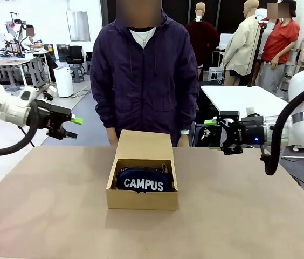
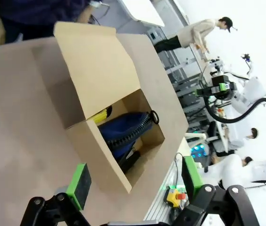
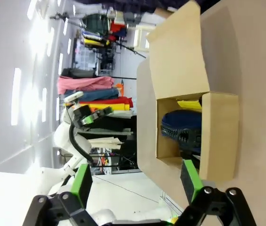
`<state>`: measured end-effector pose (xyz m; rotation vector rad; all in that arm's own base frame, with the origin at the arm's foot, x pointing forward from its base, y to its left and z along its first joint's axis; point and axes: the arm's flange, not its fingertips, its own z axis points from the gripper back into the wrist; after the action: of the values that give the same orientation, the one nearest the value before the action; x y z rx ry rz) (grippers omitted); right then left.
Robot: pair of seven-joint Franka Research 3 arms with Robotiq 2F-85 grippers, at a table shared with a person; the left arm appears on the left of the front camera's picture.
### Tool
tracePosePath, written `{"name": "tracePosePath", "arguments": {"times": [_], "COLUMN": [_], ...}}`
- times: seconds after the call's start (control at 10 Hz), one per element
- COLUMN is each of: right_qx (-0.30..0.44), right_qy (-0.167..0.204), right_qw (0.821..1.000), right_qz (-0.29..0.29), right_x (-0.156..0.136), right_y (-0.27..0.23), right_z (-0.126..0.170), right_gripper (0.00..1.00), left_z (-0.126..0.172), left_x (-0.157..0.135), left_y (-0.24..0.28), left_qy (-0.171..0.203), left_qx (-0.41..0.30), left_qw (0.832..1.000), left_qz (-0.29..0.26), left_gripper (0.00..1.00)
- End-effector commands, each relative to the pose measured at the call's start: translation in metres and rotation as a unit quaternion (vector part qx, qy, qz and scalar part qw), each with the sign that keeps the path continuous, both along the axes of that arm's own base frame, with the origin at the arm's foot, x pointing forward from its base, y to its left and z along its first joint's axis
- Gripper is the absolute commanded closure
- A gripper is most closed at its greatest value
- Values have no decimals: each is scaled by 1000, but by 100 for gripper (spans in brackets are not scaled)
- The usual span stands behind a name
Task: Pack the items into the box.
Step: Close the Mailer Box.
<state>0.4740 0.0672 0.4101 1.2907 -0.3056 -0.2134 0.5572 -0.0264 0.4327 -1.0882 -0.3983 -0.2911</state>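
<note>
Table (image 1: 44, 216); open box (image 1: 141, 200) holds CAMPUS pouch (image 1: 144, 182).

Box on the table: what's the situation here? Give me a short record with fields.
Box: on the table, lid flap open
Inside: navy CAMPUS pouch; yellow item beside it
Left claw: open, empty, raised left of the box
Right claw: open, empty, raised to its right
Person: standing behind the box

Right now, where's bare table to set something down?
Bare table either side of the box, toward the left gripper and right gripper, plus the near strip. Crowded: inside the box, filled by the CAMPUS pouch; behind the lid, the person stands close.
</note>
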Motion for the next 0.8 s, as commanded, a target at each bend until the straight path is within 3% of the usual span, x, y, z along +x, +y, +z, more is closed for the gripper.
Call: {"name": "tracePosePath", "arguments": {"times": [0.0, 0.3, 0.4, 0.7], "right_qx": [13, 8, 4, -2], "right_qy": [-30, -24, -38, -92], "right_qw": [998, 994, 994, 993], "right_qz": [57, 108, 106, 73], "right_x": [52, 108, 126, 162], "right_y": [2, 25, 34, 56], "right_z": [-32, -88, -106, -141], "right_gripper": [0, 0, 0, 0], "left_z": [-25, -76, -91, -145], "left_x": [49, 101, 114, 152], "left_y": [-9, -25, -31, -59], "left_qy": [-26, -71, -90, -100], "left_qx": [-71, -110, -100, -62], "left_qw": [996, 990, 990, 992], "left_qz": [-42, -55, -49, -47], "left_gripper": [0, 0, 0, 0]}}
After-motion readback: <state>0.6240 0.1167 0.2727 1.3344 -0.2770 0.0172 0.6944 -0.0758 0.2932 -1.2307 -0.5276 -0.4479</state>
